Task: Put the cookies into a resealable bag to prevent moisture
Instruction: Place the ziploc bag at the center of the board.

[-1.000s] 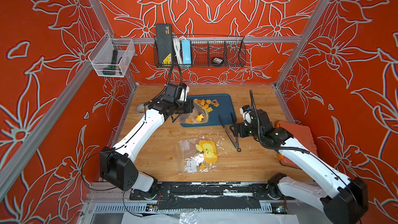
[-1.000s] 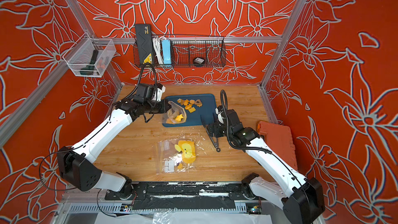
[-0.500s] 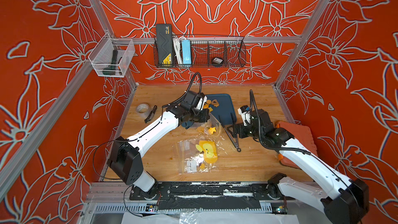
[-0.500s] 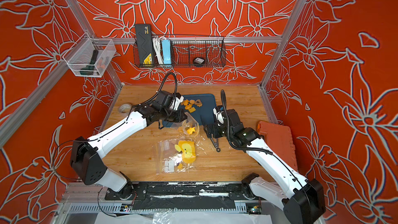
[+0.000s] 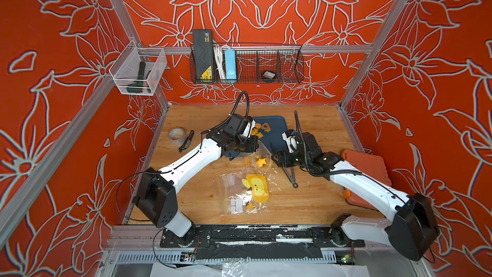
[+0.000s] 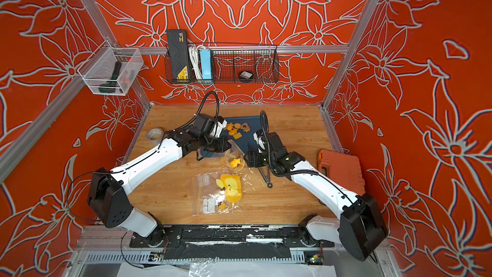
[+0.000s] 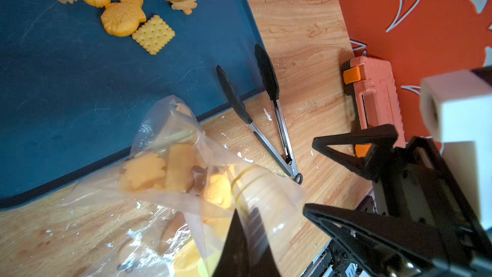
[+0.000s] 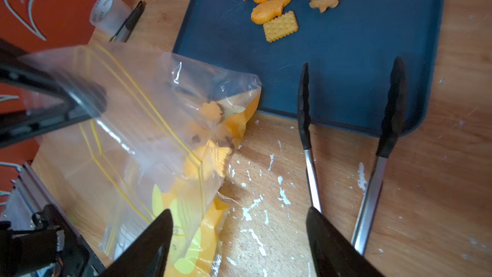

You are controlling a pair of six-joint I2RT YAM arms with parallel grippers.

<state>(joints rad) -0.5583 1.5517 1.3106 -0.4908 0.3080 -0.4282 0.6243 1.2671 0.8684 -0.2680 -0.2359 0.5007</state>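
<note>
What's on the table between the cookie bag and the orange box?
The black-tipped tongs lie there, between the bag and the orange box; the left wrist view shows it.

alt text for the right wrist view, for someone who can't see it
A clear bag with a few cookies inside hangs from the shut left gripper, next to the open right gripper. Behind it a blue tray holds loose cookies, and tongs lie half on the tray.
</note>
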